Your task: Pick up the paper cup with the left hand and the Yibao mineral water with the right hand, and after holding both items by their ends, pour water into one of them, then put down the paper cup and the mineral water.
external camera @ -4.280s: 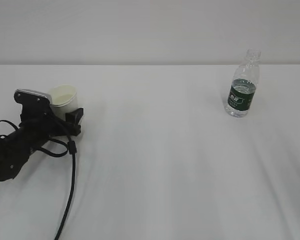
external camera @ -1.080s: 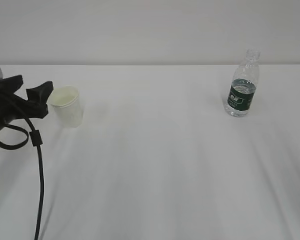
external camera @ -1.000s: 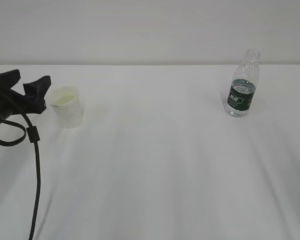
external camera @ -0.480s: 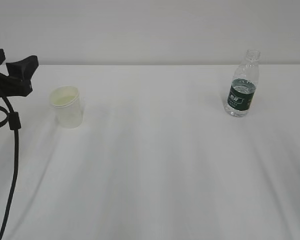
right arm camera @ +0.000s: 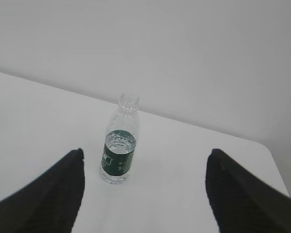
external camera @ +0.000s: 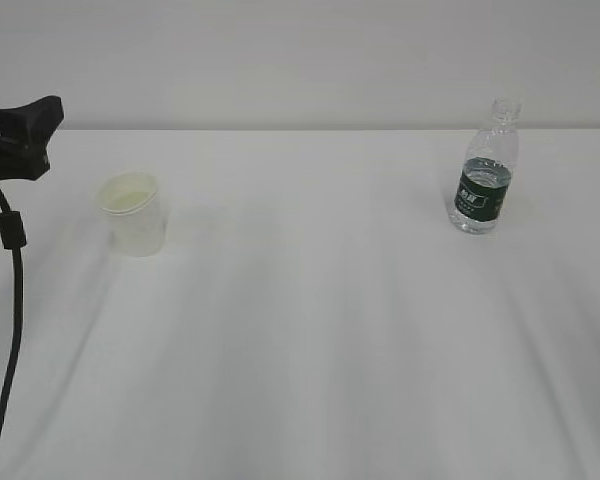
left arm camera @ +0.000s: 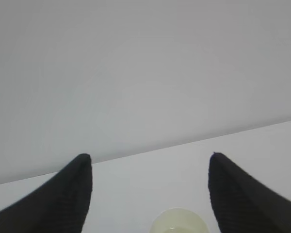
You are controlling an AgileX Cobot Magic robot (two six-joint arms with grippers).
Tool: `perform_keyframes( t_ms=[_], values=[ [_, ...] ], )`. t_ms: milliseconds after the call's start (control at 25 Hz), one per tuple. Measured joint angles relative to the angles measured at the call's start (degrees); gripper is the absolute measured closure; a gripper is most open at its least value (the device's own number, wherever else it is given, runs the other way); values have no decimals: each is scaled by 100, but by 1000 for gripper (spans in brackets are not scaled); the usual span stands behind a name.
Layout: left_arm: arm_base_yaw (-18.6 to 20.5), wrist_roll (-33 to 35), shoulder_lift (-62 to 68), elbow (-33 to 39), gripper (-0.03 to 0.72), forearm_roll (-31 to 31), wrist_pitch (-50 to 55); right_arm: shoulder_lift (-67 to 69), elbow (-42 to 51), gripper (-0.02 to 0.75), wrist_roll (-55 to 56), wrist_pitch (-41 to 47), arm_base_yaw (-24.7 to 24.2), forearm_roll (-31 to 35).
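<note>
Across the wide white table [external camera: 310, 340], backed by a plain pale wall, the two task things stand well apart: the Yibao mineral water [external camera: 485, 172] upright far right, the paper cup [external camera: 132, 213] upright at left. Nearest the cup is the left pincer [external camera: 10, 140], raised up and to its left, jaws released and empty; the cup's rim shows low between them. Right pincer [right arm camera: 143, 189], also released, faces the bottle, which stands ahead between its jaws, untouched
</note>
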Motion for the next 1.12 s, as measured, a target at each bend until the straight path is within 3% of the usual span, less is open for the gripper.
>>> perform_keyframes(
  t_ms=[360,1120],
  values=[
    [0,0,-405,8,164,0,432,-100,0,148,23,77,0,0],
    [0,9,-1943,22,168,43,1878,-386,-760,148,35,1477,0,0]
  ],
)
